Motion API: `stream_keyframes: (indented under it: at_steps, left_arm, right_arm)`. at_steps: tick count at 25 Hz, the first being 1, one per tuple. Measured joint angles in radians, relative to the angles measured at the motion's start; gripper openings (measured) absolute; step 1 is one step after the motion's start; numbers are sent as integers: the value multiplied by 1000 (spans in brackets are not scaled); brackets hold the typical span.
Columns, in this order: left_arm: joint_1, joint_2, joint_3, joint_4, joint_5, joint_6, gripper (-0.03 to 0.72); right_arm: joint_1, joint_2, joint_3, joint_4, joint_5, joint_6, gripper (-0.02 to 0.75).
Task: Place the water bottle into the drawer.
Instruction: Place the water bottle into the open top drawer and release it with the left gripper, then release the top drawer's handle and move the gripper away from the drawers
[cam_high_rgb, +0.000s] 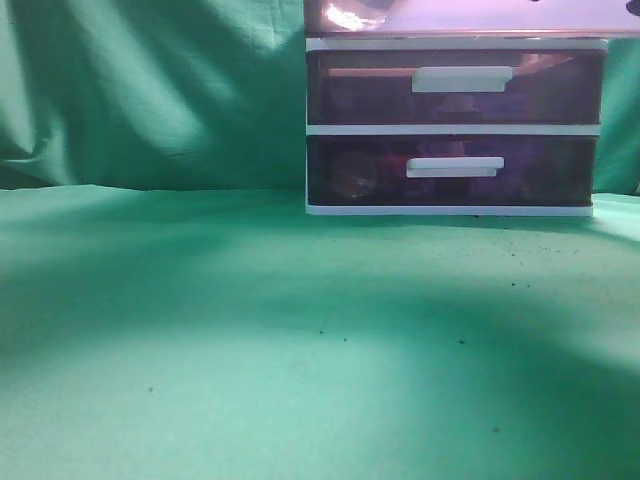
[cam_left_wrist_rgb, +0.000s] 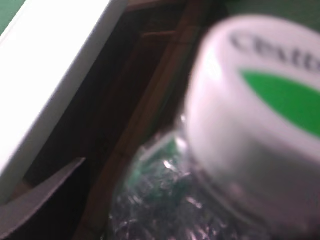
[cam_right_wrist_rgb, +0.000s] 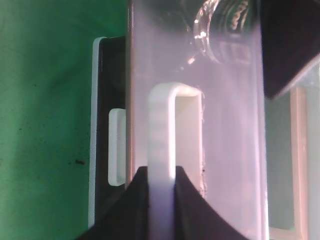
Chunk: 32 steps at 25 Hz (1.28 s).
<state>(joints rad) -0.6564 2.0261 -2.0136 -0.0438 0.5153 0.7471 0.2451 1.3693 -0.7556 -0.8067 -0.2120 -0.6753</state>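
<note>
From the left wrist camera I see the water bottle (cam_left_wrist_rgb: 210, 165) filling the frame, its white cap with a green mark nearest the lens and its clear crinkled body beneath, but I cannot tell whether my left gripper is spread or pinching. On the right wrist camera my right gripper (cam_right_wrist_rgb: 161, 200) is pinching the white handle (cam_right_wrist_rgb: 165, 135) of the drawer (cam_right_wrist_rgb: 225, 130), which is pulled out, and the bottle's clear body shows through its purple front. Farther off, the white-framed cabinet (cam_high_rgb: 455, 128) sits on the green worktop (cam_high_rgb: 250, 340) with its two lower drawers closed.
</note>
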Motion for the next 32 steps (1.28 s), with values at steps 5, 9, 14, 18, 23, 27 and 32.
stream_keyframes:
  at_steps: [5,9,14,18,23,27,32]
  left_arm:
    - [-28,0,-6,-179,-27,-16,585]
    - [-87,6,-6,-256,-161,-16,518]
    - [-139,20,-6,-267,-304,-16,477]
    - [-143,-26,-4,-265,-266,-16,493]
    - [-128,-219,-5,-206,54,-157,143]
    - [-81,-343,-8,21,347,-438,0]
    - [-41,-392,11,316,528,-715,0]
  right_arm:
    - [0,0,0,-2,0,2,87]
    - [0,0,0,-2,0,2,87]
    - [2,0,2,-2,7,4,87]
    - [2,0,2,-2,6,4,87]
    - [2,0,0,-2,0,-6,87]
    - [2,6,-29,-2,20,-44,87]
    - [2,69,-149,7,38,-56,87]
